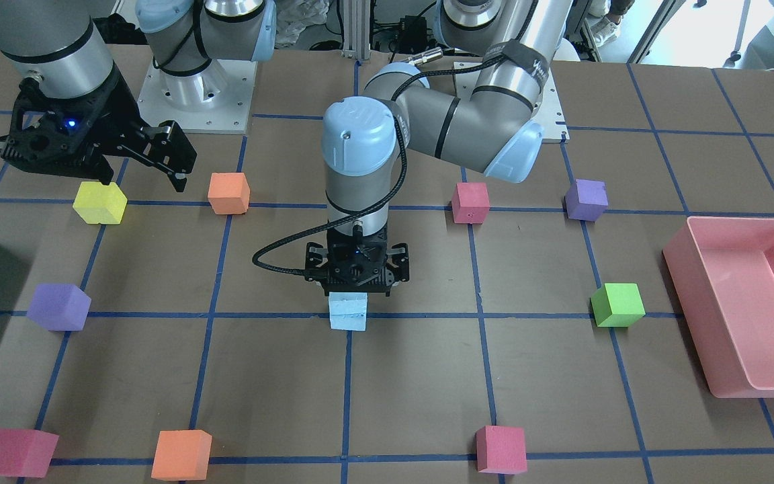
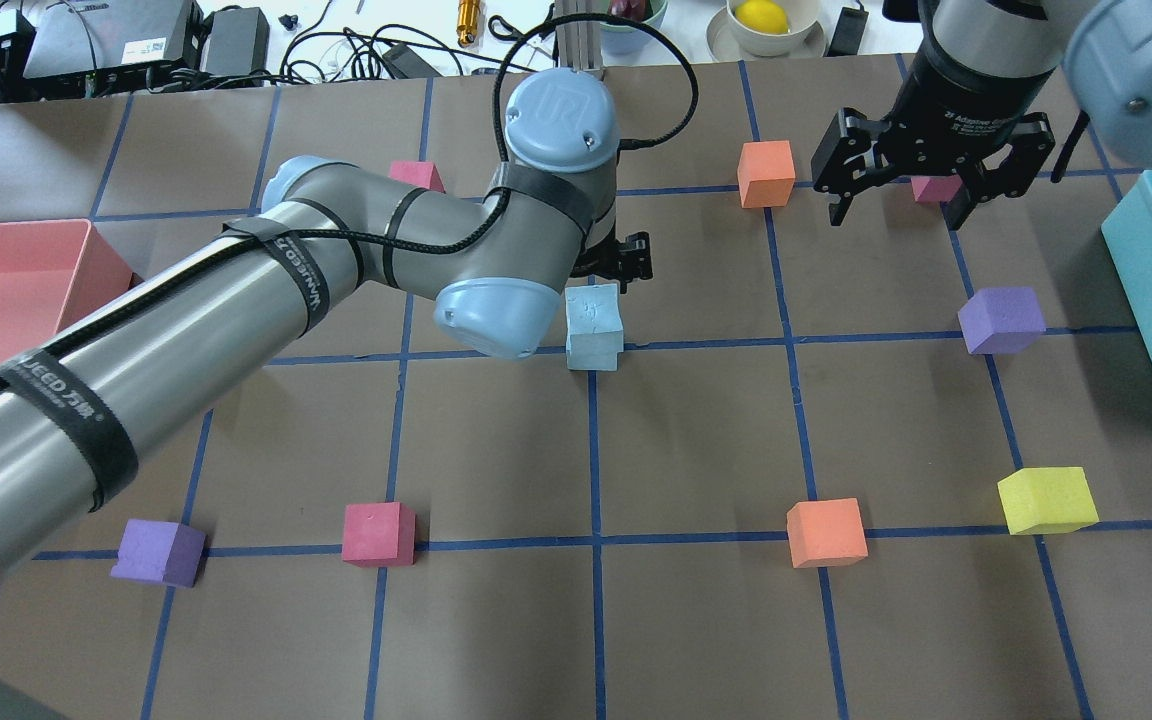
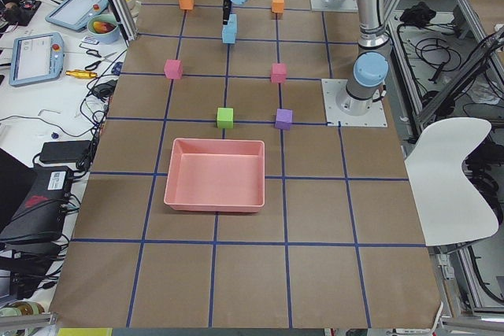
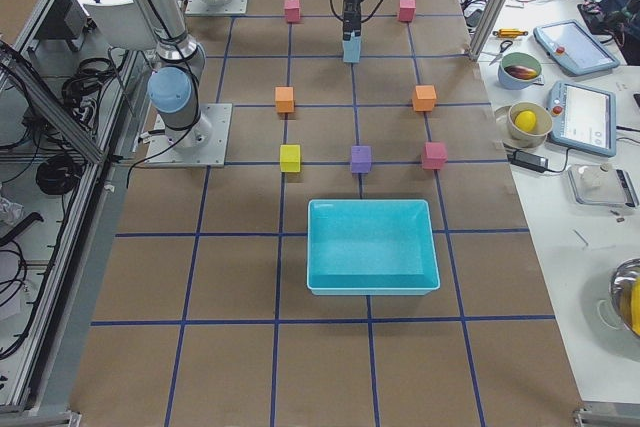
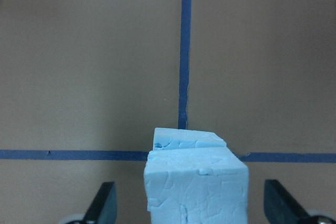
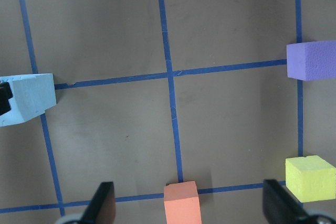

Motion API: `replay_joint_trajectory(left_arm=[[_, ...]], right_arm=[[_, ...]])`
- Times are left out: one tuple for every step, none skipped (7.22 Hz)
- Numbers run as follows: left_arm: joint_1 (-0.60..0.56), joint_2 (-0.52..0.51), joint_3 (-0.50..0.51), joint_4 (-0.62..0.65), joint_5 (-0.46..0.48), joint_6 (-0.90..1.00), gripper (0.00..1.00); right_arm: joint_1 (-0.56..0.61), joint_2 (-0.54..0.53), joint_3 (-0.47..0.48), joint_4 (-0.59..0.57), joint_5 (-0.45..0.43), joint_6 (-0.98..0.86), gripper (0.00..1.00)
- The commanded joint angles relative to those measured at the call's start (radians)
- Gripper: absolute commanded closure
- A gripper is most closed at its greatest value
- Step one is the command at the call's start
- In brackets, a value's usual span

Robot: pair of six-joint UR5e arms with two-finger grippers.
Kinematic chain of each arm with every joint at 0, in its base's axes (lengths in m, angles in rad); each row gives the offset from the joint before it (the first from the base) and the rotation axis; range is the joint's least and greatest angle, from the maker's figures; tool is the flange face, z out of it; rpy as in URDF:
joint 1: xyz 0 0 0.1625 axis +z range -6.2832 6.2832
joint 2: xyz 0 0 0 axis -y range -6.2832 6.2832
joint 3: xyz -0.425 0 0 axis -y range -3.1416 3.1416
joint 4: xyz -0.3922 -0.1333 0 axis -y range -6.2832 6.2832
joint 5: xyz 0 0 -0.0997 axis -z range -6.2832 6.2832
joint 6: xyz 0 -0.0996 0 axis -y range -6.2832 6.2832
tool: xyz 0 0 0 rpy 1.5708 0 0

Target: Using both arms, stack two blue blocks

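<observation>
We find the two pale sky-blue foam cubes stacked near the middle of the brown paper-covered table, right on a crossing of the blue tape lines. The upper cube sits slightly skewed on the lower cube, whose far edge peeks out beyond it. The left gripper hangs straight above the stack, its black fingers spread wide above the upper cube and apart from its faces. The right gripper hovers well apart from the stack, and we see its fingers spread too
</observation>
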Motion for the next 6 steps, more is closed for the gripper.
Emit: replay_joint_trajectory(left_arm=[[0.105, 0.116, 0.001, -0.125, -0.007, 0.131, 0.0], [0.176, 0.173, 0.0, -0.2, -0.004, 0.227, 0.0], [0.258, 0.23, 0.006, -0.256, -0.018, 0.3, 0.0], [0.324, 0.288, 0.003, -0.316, -0.065, 0.338, 0.0], [0.373, 0.326, 0.001, -0.394, -0.064, 0.343, 0.0], [0.387, 0.357, 0.012, -0.402, -0.075, 0.343, 0.0]], right_arm=[[0.0, -0.002, 0.003, 0.01, 0.005, -0.004, 0.0], [-0.002, -0.002, 0.003, 0.01, 0.007, -0.004, 0.0], [-0.003, -0.002, 0.003, 0.008, 0.005, -0.005, 0.0], [0.001, -0.002, 0.003, 0.007, 0.016, -0.004, 0.0], [0.0, -0.003, 0.003, 0.008, 0.011, -0.004, 0.0], [0.0, -0.003, 0.003, 0.008, 0.002, -0.004, 0.0]])
